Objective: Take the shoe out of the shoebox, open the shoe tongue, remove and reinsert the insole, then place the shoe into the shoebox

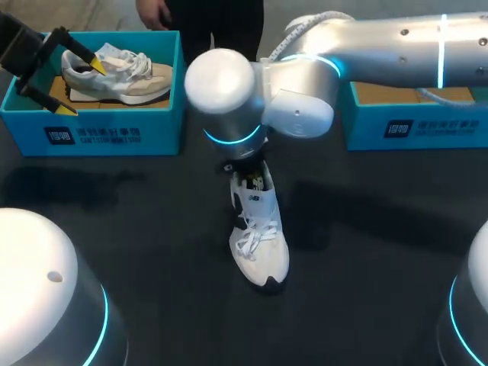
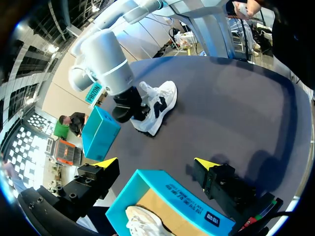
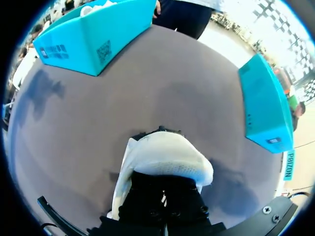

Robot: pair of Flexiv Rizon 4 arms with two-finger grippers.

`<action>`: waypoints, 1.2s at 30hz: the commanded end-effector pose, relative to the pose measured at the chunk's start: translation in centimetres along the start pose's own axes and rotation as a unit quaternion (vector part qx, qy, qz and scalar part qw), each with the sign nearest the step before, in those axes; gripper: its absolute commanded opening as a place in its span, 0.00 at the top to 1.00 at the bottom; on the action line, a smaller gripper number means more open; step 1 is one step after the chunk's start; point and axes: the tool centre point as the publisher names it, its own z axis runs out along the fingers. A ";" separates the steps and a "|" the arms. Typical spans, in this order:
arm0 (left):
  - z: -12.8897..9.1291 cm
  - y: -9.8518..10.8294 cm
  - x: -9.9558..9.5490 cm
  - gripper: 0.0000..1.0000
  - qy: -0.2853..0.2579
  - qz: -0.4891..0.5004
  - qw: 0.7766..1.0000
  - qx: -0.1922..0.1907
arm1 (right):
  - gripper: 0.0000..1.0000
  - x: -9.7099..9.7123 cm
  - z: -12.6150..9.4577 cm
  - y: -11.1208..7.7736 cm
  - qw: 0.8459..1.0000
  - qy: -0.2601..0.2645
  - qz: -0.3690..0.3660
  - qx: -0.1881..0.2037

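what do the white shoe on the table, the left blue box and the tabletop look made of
White lace-up shoe with black trim: seemingly soft textile with smooth synthetic panels, matte; fabric laces show. Turquoise open shoebox at left: likely printed cardboard, thin stiff walls, brown bare inside. Dark table top: smooth, faint sheen reflecting light; material unclear.

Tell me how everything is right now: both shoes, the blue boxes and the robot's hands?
Left teal cardboard shoebox: open, a shoe inside.
Beige-and-white sneaker: sitting in that box.
White sneaker with black trim: standing on its sole on the black table, outside both boxes.
Right teal cardboard shoebox: open, brown floor showing.
Left gripper: open, above the left box.
Right gripper: at the white sneaker's heel end, grip hidden.
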 end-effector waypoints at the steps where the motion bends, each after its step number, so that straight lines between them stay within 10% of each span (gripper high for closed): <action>1: -0.1 -0.1 0.0 0.00 0.001 0.000 1.000 -0.001 | 1.00 0.2 1.0 0.2 1.000 -0.005 -0.001 0.010; 12: -0.1 -0.1 0.0 0.00 0.001 0.000 1.000 -0.001 | 1.00 0.4 4.1 -0.8 0.999 0.017 0.010 0.049; 36: -0.1 -0.1 0.0 0.00 0.001 0.000 1.000 -0.001 | 1.00 -0.7 -4.2 -4.0 0.966 0.130 0.060 0.213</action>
